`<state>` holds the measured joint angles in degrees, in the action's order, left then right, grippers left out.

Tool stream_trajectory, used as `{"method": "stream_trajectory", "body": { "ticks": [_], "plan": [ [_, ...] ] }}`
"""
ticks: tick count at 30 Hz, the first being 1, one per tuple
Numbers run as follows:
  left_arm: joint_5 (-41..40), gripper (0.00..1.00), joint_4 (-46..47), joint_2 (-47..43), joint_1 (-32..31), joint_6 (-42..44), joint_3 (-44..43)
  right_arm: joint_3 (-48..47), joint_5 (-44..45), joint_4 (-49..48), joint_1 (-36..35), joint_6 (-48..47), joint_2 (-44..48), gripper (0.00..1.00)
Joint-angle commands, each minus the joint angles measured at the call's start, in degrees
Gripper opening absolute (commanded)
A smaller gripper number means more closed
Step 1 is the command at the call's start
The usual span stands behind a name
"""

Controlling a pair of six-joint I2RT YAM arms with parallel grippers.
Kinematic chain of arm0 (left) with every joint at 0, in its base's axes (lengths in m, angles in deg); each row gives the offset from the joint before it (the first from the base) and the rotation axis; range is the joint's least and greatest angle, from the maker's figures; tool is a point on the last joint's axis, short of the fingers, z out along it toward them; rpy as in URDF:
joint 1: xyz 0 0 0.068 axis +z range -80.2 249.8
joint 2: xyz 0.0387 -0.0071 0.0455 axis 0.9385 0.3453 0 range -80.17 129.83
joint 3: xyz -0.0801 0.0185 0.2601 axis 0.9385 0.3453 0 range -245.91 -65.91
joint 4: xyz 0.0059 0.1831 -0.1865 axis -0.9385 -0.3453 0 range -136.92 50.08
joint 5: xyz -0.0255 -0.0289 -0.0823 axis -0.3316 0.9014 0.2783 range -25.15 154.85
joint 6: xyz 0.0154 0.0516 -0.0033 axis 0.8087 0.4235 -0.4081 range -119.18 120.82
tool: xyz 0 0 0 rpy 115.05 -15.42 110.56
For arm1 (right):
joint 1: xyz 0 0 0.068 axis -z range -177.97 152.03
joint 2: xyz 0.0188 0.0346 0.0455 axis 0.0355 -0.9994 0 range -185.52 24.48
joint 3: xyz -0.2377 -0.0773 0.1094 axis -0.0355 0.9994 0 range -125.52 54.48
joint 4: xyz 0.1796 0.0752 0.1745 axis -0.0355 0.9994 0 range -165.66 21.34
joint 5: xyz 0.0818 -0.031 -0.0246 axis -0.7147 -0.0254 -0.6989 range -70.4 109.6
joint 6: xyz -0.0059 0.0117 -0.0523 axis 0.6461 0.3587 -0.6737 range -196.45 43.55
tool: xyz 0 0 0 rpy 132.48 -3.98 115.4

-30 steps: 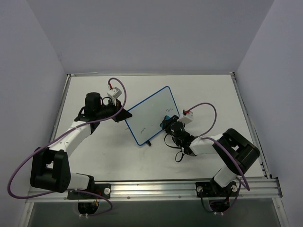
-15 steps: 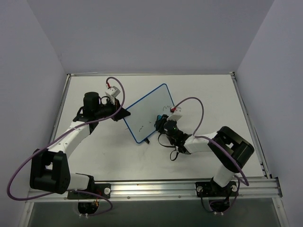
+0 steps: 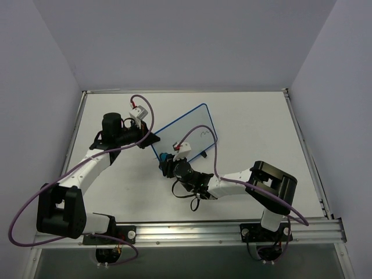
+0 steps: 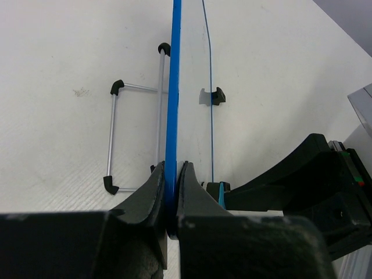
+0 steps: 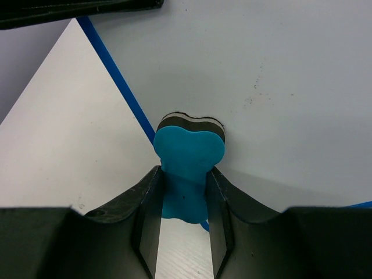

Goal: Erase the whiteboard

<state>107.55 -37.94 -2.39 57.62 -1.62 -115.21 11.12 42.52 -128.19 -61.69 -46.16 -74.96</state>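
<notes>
- the whiteboard (image 3: pixel 189 125) is found standing tilted on the table (image 3: pixel 261 128), left of centre, between the two arms. in the left wrist view its blue frame is seen edge-on, with a wire stand (image 4: pixel 113 139) behind it.
- the left gripper (image 4: pixel 173 174) is closed tight on the frame at the board's left corner. the board is judged to be steadied by this hold.
- the right gripper (image 5: pixel 186 180) is clamped on a blue eraser (image 5: pixel 189 152). the eraser's dark felt face is pressed against the board surface, just beside the frame at the near lower-left corner.
- a black marker squiggle (image 3: pixel 204 132) is noted near the board's far right corner, well apart from the eraser. no other marks can be made out on the part of the board not hidden by the right arm.
- step in hand: wiping, with the eraser judged to be at the left end of a stroke. the task is judged partly done, not complete.
- next move: the eraser is to be carried across the surface toward the far right corner and kept in contact, so that the squiggle is covered. the left hold is to be kept firm so that the board is not tipped or slid by the pressure.
- risk noted: the eraser sits at the frame, and a stroke taken further outward would run off the board.
</notes>
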Motion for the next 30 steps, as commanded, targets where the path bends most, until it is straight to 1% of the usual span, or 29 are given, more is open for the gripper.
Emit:
{"method": "stream_trajectory", "body": {
  "ticks": [1,4,7,10,14,19,23,24,26,28,30],
  "plan": [
    [-6.49,0.02,-1.89,1.76,-1.53,13.42,1.84,-4.81,-1.04,-0.29,-0.79,-0.14,-3.22,0.0],
    [-6.49,0.02,-1.8,1.68,-1.53,13.51,1.92,-3.68,3.95,1.2,0.43,1.0,-3.22,0.0],
    [-6.66,0.02,-1.89,1.68,-1.61,13.42,1.93,0.0,5.9,1.38,3.5,2.75,-1.12,0.0],
    [-6.49,0.02,-1.8,1.85,-1.53,13.42,1.75,3.53,6.35,1.29,6.24,4.08,0.99,0.0],
    [-6.57,0.02,-1.8,1.94,-1.53,13.51,1.84,9.67,9.68,1.47,9.75,4.35,5.04,0.0],
    [-6.75,0.02,-1.89,1.76,-1.61,13.6,1.84,12.59,8.9,0.59,13.01,4.52,7.67,0.0],
    [-6.84,0.02,-1.89,1.68,-1.7,13.6,1.84,9.53,5.39,-0.02,13.19,2.33,7.51,0.0],
    [-6.84,0.02,-1.89,1.68,-1.7,13.6,1.84,7.08,3.12,0.06,13.1,1.63,7.24,0.0],
    [-6.84,0.02,-1.89,1.67,-1.7,13.6,1.84,3.99,1.44,1.54,12.66,0.39,6.45,0.0],
    [-6.93,0.02,-1.89,1.59,-1.7,13.6,1.75,-1.01,-1.37,2.61,11.43,-0.57,5.66,0.0],
    [-6.84,0.02,-1.89,1.68,-1.79,13.69,1.75,-4.09,-2.26,4.01,9.94,-1.36,5.22,0.0]
  ]
}}
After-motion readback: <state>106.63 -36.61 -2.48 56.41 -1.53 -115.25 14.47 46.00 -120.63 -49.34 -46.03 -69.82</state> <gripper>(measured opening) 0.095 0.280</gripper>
